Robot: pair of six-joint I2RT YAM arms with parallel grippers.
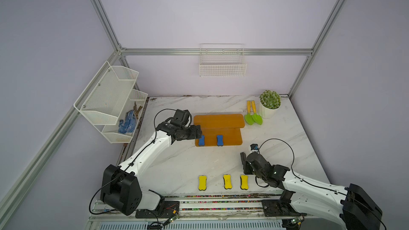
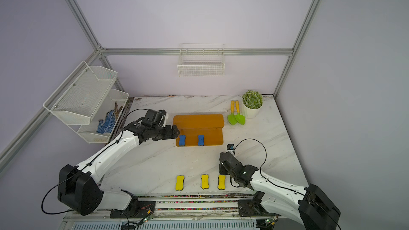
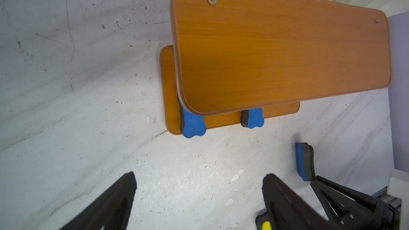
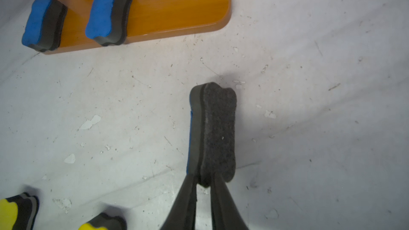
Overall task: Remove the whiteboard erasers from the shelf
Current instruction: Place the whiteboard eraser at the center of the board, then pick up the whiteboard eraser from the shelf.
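Note:
The orange-brown shelf (image 1: pixel 219 120) stands mid-table. Two blue whiteboard erasers (image 1: pixel 201 140) (image 1: pixel 220 140) lie on its lower tier, and its upper tier is bare. Three yellow erasers (image 1: pixel 202 182) (image 1: pixel 227 181) (image 1: pixel 244 182) lie in a row near the table's front edge. My left gripper (image 1: pixel 200 132) is open at the shelf's left end, beside the left blue eraser (image 3: pixel 192 122), with only bare table between its fingers (image 3: pixel 130 186). My right gripper (image 4: pixel 205 179) is shut on one end of a third blue eraser (image 4: pixel 218 129), held on edge with the felt side showing, in front of the shelf's front right corner.
A white mesh rack holding blue gloves (image 1: pixel 127 122) hangs on the left wall. A white wire basket (image 1: pixel 222 65) hangs on the back wall. A potted plant (image 1: pixel 270 102) and two green trowels (image 1: pixel 253 116) sit at the back right, close to the shelf.

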